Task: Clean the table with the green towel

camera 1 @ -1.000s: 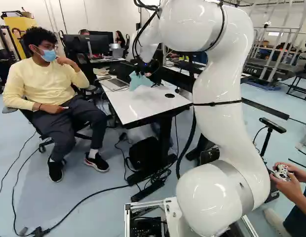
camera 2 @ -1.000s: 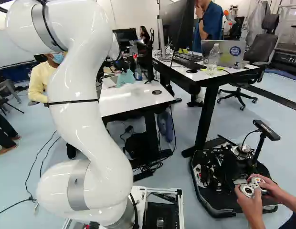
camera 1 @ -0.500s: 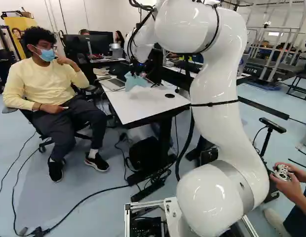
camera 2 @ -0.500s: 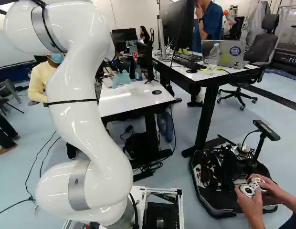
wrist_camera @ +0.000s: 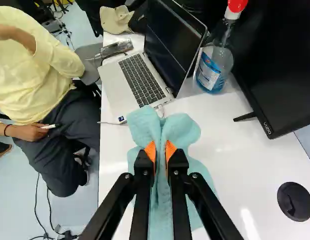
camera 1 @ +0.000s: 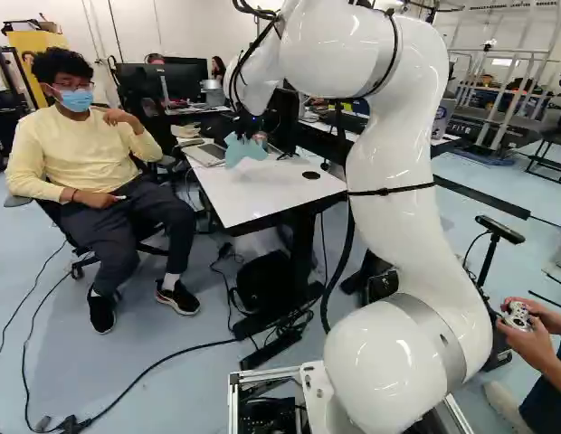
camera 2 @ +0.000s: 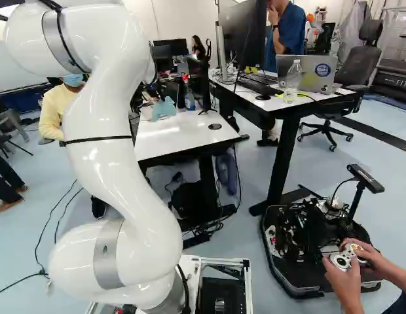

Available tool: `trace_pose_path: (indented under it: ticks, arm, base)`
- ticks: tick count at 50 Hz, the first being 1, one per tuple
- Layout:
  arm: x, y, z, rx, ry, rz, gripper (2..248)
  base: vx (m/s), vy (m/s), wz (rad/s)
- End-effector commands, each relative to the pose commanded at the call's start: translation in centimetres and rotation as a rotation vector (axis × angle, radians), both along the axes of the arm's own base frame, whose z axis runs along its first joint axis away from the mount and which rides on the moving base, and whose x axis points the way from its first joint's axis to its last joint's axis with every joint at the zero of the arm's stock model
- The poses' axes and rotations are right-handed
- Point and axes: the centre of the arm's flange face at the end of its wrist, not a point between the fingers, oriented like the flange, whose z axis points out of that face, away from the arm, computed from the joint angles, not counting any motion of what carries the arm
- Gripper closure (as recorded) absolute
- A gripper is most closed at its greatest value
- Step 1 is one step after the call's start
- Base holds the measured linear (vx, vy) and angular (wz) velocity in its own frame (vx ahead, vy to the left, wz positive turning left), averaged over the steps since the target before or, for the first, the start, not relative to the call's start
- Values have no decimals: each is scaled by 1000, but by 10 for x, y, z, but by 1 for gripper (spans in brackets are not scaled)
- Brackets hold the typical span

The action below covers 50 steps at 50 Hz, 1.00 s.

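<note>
The gripper (wrist_camera: 160,150) now sits nearer the laptop (wrist_camera: 140,80) than a second ago, drawing the pale blue-green hand towel (wrist_camera: 182,131) along with it; this looks like a carry over the white table (wrist_camera: 235,150). Its orange pads (wrist_camera: 171,151) are pinched almost together on bunched cloth, just beside the laptop's front corner. The towel is soft and matte, flaring into rounded lobes; the table is flat and glossy. Whether they touch, I cannot tell.

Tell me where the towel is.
Pinched between the fingers of the gripper in the wrist view, the towel is at the table's far end, beside the laptop.
</note>
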Motion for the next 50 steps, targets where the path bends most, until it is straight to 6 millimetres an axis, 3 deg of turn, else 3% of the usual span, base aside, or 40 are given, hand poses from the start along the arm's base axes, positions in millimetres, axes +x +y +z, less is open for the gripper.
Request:
trace_pose_path:
  ticks: [50]
  arm:
    - [10,7,-52,-10,26,1,206]
  base:
    - [0,0,0]
